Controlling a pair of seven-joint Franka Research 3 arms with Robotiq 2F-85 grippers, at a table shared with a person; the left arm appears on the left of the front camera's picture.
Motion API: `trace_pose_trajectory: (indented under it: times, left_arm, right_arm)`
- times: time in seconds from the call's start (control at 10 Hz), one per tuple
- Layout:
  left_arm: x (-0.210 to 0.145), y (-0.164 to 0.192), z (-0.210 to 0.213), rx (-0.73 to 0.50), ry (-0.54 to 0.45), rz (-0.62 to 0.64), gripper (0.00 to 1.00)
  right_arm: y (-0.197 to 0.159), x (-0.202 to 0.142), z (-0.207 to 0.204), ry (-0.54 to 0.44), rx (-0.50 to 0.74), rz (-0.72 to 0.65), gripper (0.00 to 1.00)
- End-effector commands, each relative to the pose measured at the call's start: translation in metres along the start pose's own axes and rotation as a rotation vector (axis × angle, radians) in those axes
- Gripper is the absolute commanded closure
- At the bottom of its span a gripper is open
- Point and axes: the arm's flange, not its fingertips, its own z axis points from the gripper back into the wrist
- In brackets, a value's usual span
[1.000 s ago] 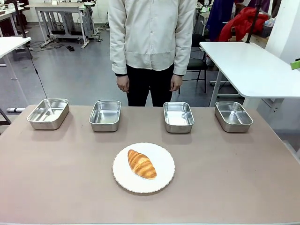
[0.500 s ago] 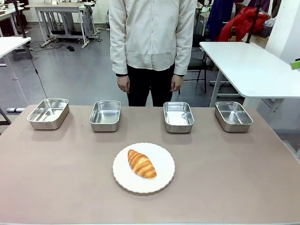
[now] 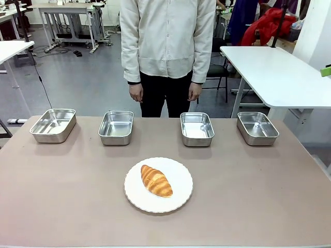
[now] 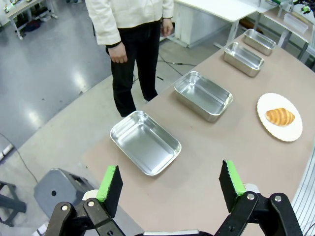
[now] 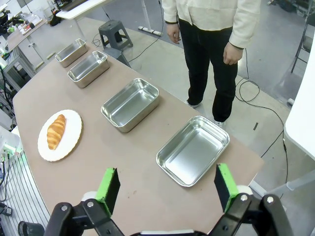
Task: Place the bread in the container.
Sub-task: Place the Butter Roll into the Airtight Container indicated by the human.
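Note:
The bread (image 3: 156, 181), a golden-brown croissant, lies on a round white plate (image 3: 181, 199) at the middle of the table's near half. Behind it, several shiny steel containers stand empty in a row along the far edge; I cannot tell which is the task's container. In the left wrist view my left gripper (image 4: 170, 187) hangs open high above the row's end tray (image 4: 145, 142), with the bread (image 4: 279, 116) far off to the right. My right gripper (image 5: 166, 187) is open too, high over the opposite end tray (image 5: 193, 150), with the bread (image 5: 55, 132) far to the left.
A person in a white jacket (image 3: 168, 36) stands at the far side, both hands hanging down clear of the table. The tan tabletop (image 3: 67, 186) is bare around the plate. Another white table (image 3: 274, 72) stands at the back right.

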Motion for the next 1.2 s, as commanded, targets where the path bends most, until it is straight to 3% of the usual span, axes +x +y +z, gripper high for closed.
trace_pose_trajectory:
  times: [0.0,1.1]
  left_arm:
    - [0.0000,-0.0004,0.0031,-0.007,-0.011,-0.010,0.00]
    - [0.0000,-0.0004,0.0031,-0.007,-0.011,-0.010,0.00]
  right_arm:
    - [0.0002,0.0003,0.0001,-0.007,0.006,0.001,0.00]
    - [0.0002,0.0003,0.0001,-0.007,0.006,0.001,0.00]
